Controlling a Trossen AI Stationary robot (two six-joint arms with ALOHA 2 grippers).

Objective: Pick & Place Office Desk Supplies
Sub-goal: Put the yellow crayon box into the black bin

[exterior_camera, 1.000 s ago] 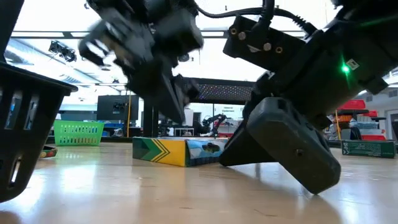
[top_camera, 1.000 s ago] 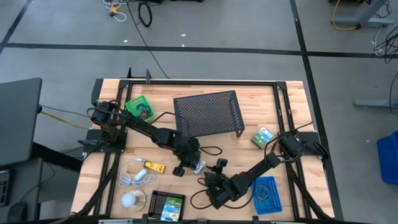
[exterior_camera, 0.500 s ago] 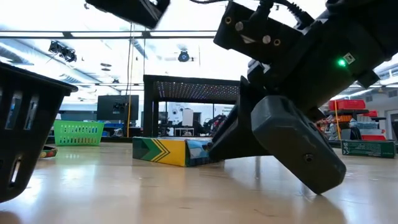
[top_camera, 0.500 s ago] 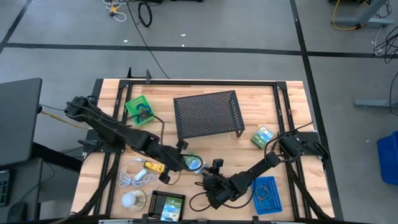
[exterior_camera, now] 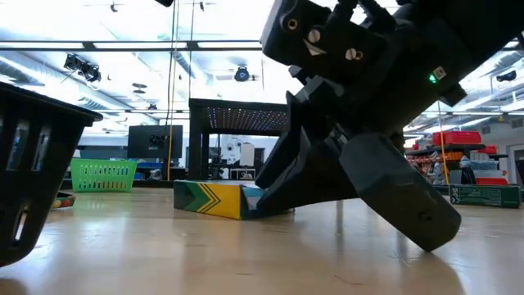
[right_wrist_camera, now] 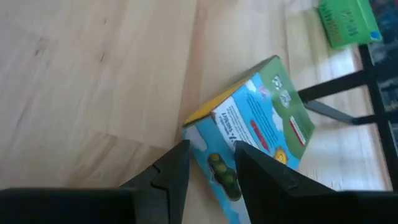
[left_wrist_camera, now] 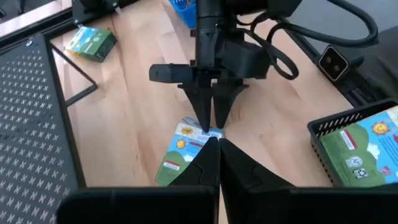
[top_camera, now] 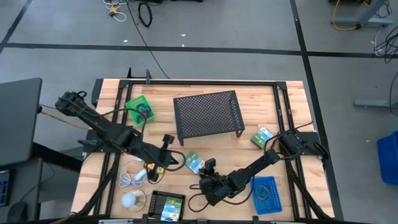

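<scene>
Setting: we record a robotics lab or workshop. Evidence: wooden table (top_camera: 292,106) on a dark metal frame, grey concrete floor (top_camera: 205,25) with black tape lines, loose cables, monitors and shelving beyond.

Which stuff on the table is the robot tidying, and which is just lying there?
Job things:
crayon box
second packet
green tray
blue tray
black tray
yellow block

Lying about:
white cable
white ball
black mesh stand

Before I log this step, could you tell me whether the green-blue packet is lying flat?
Flat: the green-blue cardboard packet rests broad face up on the wooden table.
</scene>
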